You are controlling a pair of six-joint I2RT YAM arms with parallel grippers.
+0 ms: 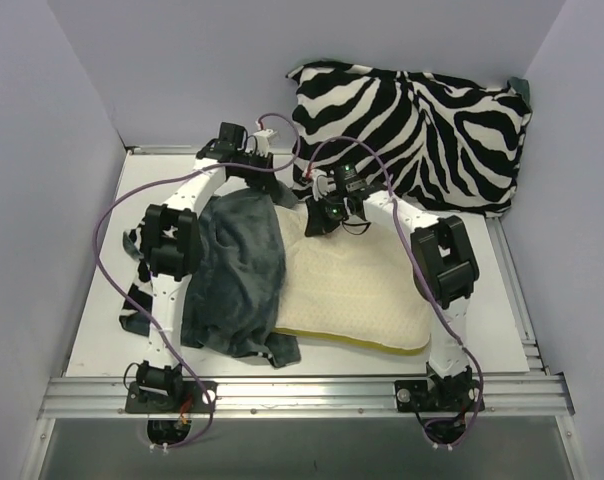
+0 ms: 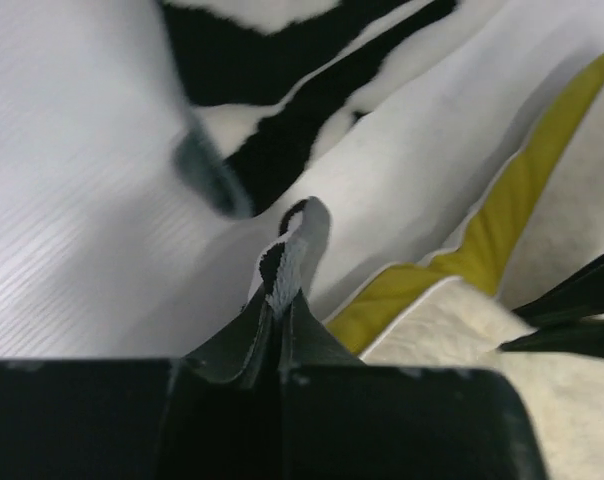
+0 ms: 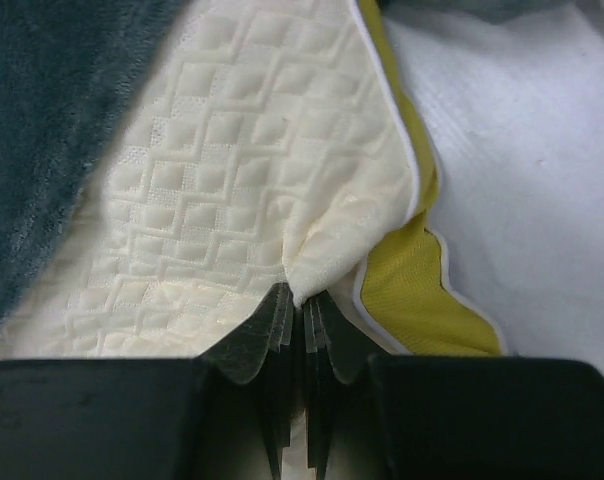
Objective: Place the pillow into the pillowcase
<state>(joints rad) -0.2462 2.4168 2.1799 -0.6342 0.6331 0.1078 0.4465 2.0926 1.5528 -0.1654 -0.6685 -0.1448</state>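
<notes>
The pillow [image 1: 357, 300] lies flat by the near edge of the table [image 1: 502, 330], its left side under the teal-up pillowcase [image 1: 237, 265]. Lavender walls [image 1: 42, 150] enclose the white table; a zebra cushion [image 1: 412, 125] fills the far right corner. The left gripper [image 2: 279, 290] pinches a pillowcase edge; the right gripper [image 3: 300, 298] clamps the pillow's far edge.

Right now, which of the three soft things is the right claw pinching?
The cream quilted pillow, pinched beside its yellow edge by the right gripper; not the grey pillowcase or zebra cushion.
</notes>
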